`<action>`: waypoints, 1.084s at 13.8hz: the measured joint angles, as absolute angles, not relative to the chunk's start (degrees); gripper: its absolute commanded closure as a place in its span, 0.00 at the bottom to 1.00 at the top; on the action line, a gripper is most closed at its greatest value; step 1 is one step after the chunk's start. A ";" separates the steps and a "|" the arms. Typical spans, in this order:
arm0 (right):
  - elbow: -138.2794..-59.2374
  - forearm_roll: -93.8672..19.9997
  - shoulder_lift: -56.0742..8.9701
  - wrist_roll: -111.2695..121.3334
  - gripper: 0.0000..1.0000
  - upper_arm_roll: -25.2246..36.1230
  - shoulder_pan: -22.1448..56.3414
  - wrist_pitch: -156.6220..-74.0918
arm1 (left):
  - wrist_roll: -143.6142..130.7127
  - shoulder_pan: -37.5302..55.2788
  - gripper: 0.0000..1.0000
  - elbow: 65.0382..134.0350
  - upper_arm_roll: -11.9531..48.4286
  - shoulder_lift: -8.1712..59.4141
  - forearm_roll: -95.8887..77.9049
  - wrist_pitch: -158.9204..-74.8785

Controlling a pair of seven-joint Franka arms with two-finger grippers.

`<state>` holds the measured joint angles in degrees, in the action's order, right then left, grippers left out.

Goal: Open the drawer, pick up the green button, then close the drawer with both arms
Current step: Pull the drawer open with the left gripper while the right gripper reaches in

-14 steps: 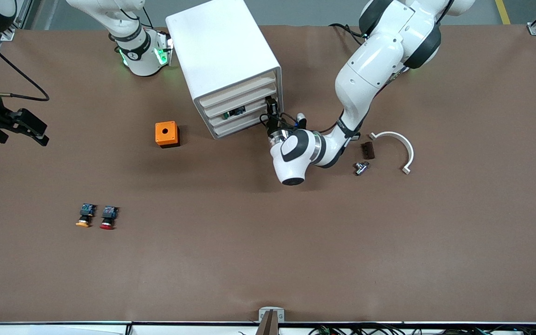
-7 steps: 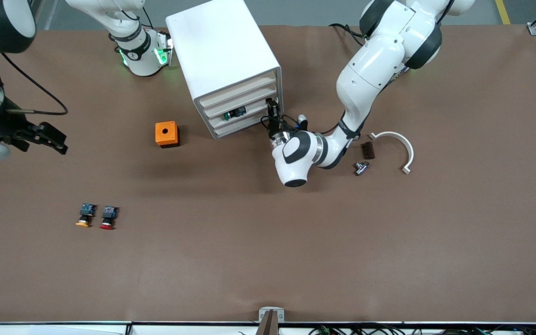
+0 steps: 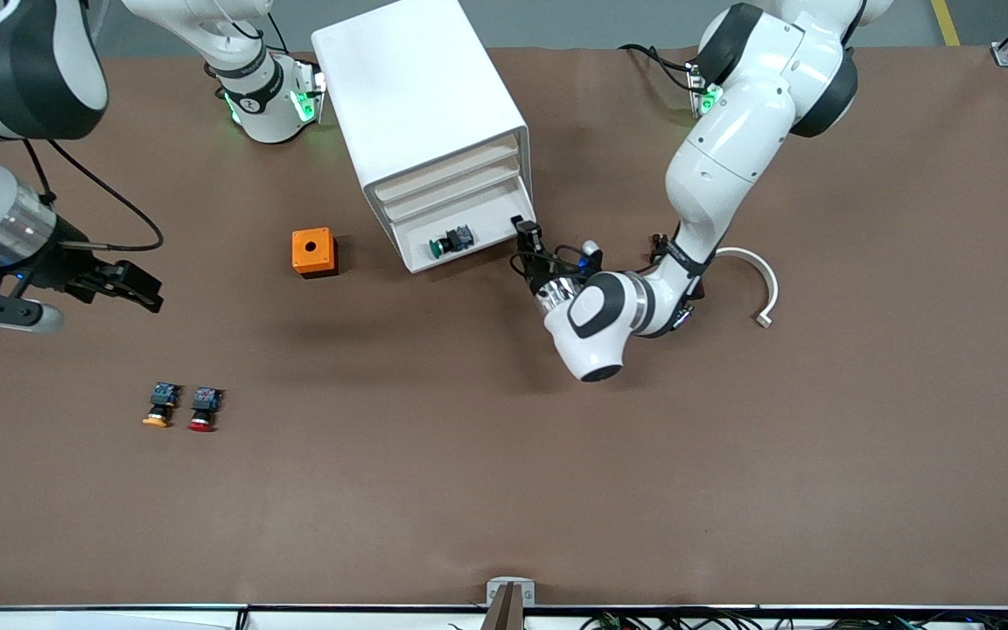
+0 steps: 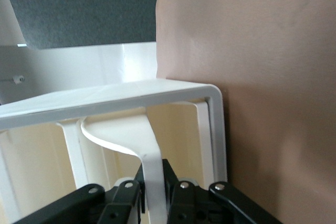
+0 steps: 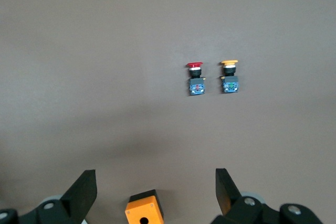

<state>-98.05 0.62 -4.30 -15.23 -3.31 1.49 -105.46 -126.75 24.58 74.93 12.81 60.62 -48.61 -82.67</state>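
The white cabinet (image 3: 421, 114) has its bottom drawer (image 3: 469, 236) pulled out, and the left gripper (image 3: 528, 243) is clamped shut on the handle at the drawer's corner. The green-capped button (image 3: 450, 242) lies in the tray at roughly 9 o'clock from that gripper, long axis running along the drawer front. The right gripper (image 3: 132, 289), jaws wide and empty, hangs over bare table well off at 9 o'clock, so the left one is way closer but busy.

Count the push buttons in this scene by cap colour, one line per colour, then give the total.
Green cap: 1, the button in the open drawer
Orange cap: 1, orange-capped button on the table
Red cap: 1, red-capped button beside it
Total: 3
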 measured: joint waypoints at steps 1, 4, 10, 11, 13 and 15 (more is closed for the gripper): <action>-98.03 0.62 -4.96 -16.84 0.00 -3.33 2.38 -105.88 | -126.59 23.85 0.86 74.92 12.81 60.62 -49.07 -83.15; -98.12 0.62 -7.30 -19.10 0.00 -3.37 4.63 -105.91 | -126.30 22.40 0.84 74.65 12.81 60.62 -50.88 -85.10; -98.56 -1.04 -8.29 -34.87 0.00 -3.48 8.65 -104.55 | -126.30 20.67 0.83 74.05 12.79 60.62 -51.52 -86.98; -98.57 -1.11 -8.29 -37.61 0.00 -3.54 9.57 -104.42 | -126.30 20.54 0.76 74.00 12.79 60.62 -51.55 -87.11; -98.90 -2.03 -8.31 -44.14 0.00 -3.60 11.83 -104.34 | -126.29 20.36 0.26 73.80 12.79 60.62 -51.82 -87.62; -99.48 -2.89 -8.52 -52.06 0.00 -3.71 15.41 -104.38 | -124.39 20.10 0.00 73.15 12.79 60.61 -52.33 -88.04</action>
